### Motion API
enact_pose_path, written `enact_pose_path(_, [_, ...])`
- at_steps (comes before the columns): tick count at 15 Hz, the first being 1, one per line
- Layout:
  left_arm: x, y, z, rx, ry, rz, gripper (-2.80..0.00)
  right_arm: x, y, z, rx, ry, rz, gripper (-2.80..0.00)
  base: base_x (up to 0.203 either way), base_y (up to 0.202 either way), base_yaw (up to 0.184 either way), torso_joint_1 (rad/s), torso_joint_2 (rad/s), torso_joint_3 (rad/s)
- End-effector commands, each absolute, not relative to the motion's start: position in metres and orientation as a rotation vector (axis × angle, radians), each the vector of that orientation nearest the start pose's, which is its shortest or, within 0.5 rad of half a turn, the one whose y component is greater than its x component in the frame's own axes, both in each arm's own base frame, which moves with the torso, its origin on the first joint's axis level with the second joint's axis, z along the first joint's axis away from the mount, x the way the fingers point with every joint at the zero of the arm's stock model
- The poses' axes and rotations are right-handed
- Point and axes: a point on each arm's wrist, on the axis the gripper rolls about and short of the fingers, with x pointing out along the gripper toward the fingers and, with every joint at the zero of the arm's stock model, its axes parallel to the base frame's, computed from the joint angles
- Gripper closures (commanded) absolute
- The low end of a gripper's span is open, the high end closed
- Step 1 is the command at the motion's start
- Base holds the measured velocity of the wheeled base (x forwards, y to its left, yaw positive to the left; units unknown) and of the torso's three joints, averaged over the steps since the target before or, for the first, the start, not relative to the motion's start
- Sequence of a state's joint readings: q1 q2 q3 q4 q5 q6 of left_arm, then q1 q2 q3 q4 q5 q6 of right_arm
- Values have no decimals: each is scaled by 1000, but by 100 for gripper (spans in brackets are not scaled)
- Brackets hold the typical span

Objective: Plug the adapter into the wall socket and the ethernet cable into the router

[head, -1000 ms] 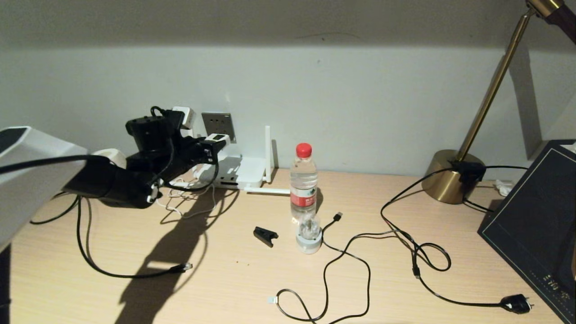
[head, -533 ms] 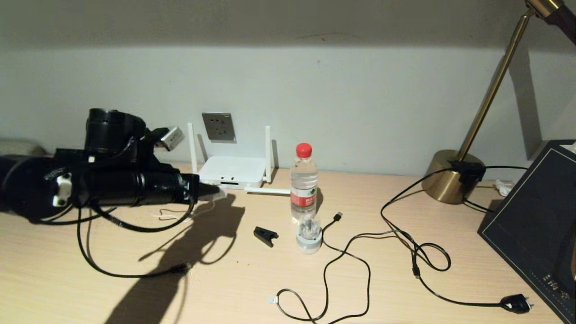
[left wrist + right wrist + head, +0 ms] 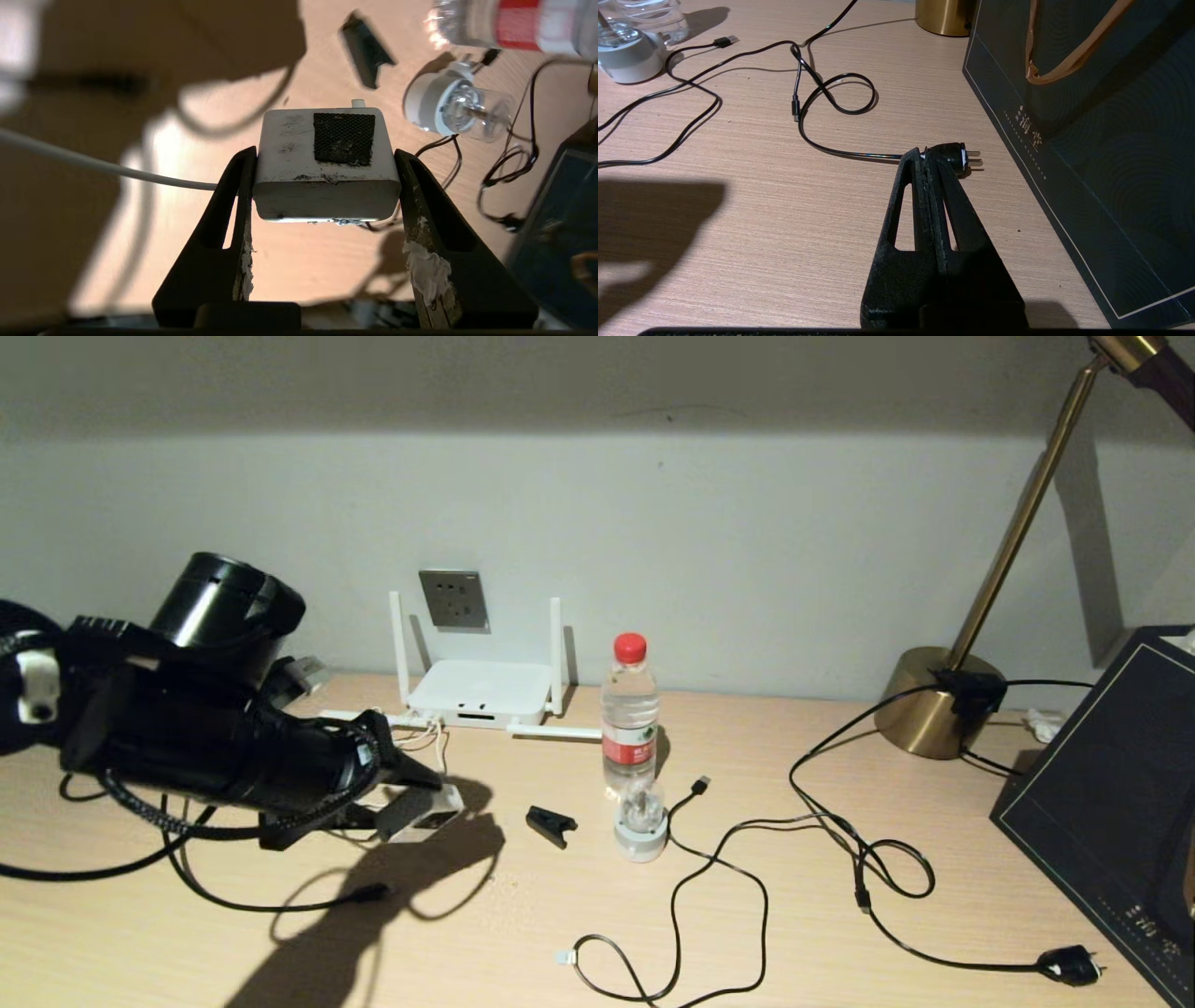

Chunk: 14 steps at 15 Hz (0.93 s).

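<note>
The left gripper [image 3: 325, 196] clamps the adapter [image 3: 325, 163] between its fingers, low over the desk [image 3: 523, 915], its white cord [image 3: 107, 165] trailing off to one side. Beyond it against the wall stand the router [image 3: 481, 694] and the wall socket [image 3: 453, 599]. The right gripper [image 3: 930, 161] is pressed shut, parked by a black mains plug [image 3: 955, 156].

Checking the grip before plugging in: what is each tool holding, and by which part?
Left tool clamps the adapter by its two opposite sides. Right tool is shut on nothing.

Dim warm light, hard shadows (blurred edges)
</note>
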State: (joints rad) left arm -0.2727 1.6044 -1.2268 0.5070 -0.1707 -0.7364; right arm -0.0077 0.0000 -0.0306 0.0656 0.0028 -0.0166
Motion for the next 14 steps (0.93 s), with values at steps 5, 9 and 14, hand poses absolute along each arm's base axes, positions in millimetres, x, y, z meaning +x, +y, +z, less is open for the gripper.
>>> enact_pose_path(5, [283,-63,204,-972,1166,198,0,-25,0,77,-17,36,-4,0,0,0,0,0,0,0])
enact_pose_path(9, [304,-62,192,-1092,1176,309,0,-25,0,77,-17,36,-4,0,0,0,0,0,0,0])
enact_pose_path(14, [324,-63,174,-1128,1161,319,0,-25,0,77,-17,35,-4,0,0,0,0,0,0,0])
